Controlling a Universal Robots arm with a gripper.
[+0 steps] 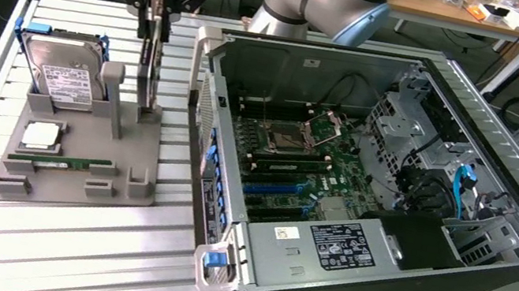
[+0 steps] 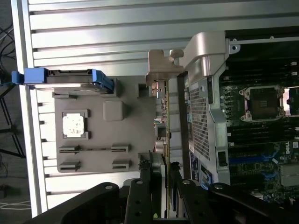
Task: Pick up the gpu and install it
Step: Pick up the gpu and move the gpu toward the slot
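Dark green and thin as a blade, the graphics card hangs upright on edge, its foot clear of the grey holder, with silvery metal along the edge that faces the exterior camera. The black gripper reaches down from above, its jaws closed on the card's upper part. In the exterior view the card sits toward 10 o'clock. A hard drive leans in the holder at the card's 9 o'clock, apart from it. The open computer case raises its wall just beside the card at 3 o'clock. Bare slats of the table run on past the holder toward 6 o'clock.
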